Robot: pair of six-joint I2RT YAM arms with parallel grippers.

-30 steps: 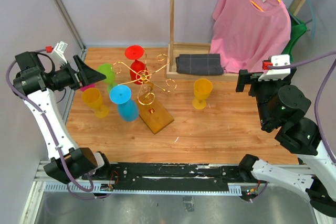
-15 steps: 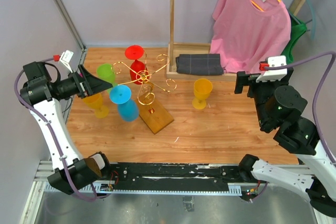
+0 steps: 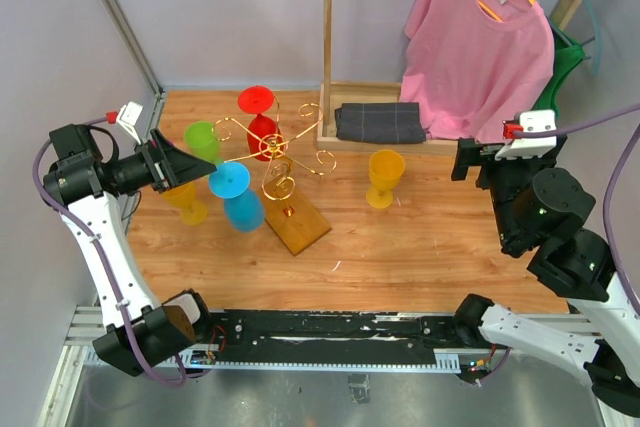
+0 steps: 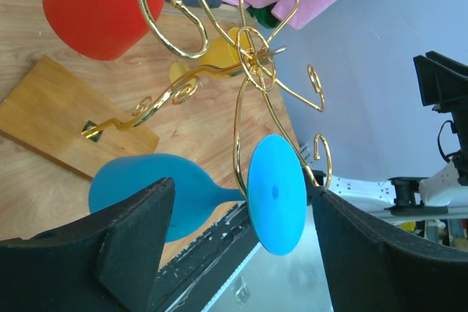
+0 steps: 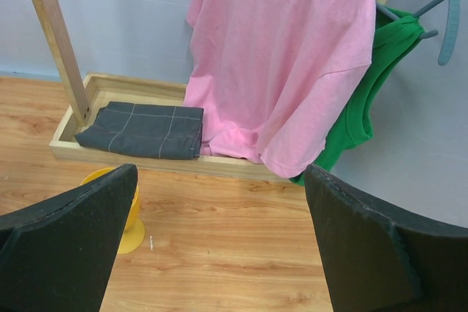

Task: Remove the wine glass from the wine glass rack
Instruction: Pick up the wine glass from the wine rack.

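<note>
Evidently lined up for a grab, the left gripper (image 4: 241,213) spreads its jaws around the blue wine glass (image 4: 219,195) hanging upside-down on the gold rack (image 3: 275,162), centre-left; the right gripper (image 5: 219,246) idles, jaws also apart.

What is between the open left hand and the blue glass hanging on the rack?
Nothing: the left wrist view shows only open air from the left hand to the blue glass on the gold rack.
</note>
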